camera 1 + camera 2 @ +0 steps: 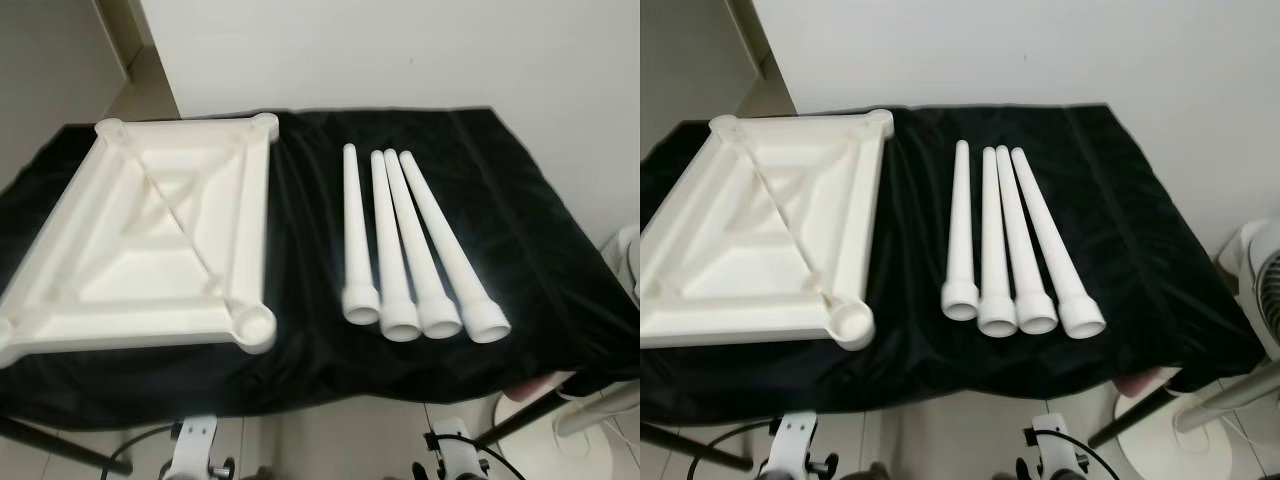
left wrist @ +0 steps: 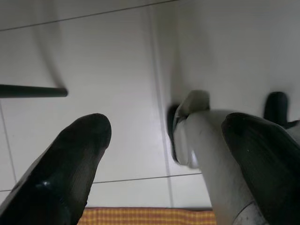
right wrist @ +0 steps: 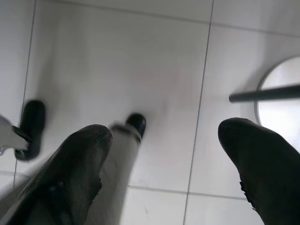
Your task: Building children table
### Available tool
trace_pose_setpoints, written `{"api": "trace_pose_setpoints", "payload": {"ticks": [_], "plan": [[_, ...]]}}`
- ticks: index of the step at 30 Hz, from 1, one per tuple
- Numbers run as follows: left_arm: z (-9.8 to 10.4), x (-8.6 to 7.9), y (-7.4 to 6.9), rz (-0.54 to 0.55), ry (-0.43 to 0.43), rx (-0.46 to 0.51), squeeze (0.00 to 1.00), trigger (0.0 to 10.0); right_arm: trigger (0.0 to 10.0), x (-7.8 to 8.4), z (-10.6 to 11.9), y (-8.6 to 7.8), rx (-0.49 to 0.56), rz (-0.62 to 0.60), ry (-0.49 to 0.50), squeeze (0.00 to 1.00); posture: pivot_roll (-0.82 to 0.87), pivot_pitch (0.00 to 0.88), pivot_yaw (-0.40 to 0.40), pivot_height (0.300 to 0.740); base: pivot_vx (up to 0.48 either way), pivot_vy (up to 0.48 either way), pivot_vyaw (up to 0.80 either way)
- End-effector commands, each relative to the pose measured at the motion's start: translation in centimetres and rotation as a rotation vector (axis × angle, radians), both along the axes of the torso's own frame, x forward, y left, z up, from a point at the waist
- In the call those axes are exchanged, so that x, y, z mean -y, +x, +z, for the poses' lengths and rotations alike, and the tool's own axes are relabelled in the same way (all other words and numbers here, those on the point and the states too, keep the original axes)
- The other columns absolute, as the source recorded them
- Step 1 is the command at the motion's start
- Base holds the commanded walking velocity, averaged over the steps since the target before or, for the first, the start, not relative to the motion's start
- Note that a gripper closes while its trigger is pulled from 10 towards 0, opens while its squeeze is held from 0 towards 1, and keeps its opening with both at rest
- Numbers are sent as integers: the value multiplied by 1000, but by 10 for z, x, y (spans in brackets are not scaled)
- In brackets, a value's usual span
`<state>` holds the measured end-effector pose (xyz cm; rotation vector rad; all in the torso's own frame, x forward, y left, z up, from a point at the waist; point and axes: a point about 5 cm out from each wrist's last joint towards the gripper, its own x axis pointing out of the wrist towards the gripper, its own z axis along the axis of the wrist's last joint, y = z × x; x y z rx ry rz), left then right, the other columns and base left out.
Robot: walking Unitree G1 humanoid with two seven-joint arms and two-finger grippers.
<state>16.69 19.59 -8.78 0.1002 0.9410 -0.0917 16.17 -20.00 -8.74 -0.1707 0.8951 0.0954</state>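
Cream tabletop (image 1: 150,240) is lying upside down at 9 o'clock on the black-draped surface (image 1: 520,250). Four white tapered legs (image 1: 415,250) are lying side by side at 3 o'clock, flared ends facing 6.

The picture's left edge is cutting off the upturned white tabletop (image 1: 760,230) at its near corner — a white fan (image 1: 1262,290) is running off the right edge.

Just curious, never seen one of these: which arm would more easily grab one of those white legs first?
Probably the right gripper: the four legs lie on the robot's right, the upturned tabletop on its left. Both grippers hang open.
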Motion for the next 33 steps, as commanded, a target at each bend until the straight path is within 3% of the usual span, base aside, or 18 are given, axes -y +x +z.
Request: {"api": "trace_pose_setpoints", "payload": {"ticks": [1, 14, 25, 33], "plan": [[-3, -6, -7, 28, 43, -24, 0, 10000, 10000, -9, -4, -5, -27, -4, 24, 0, -12, 0, 14, 740, 0, 0, 0], [-4, -3, -7, -13, 58, -56, 0, 10000, 10000, -5, -7, -13, -55, -26, 14, 0, -19, 0, 21, 740, 0, 0, 0], [-12, -4, -28, -9, 49, -139, 0, 10000, 10000, -5, -12, -26, -94, -42, 13, 0, -27, 0, 31, 740, -44, 0, 0], [-13, -5, -29, -5, 52, -143, 0, 10000, 10000, -7, -12, -26, -97, -43, 14, 0, -25, 0, 31, 740, -280, 0, 0]]}}
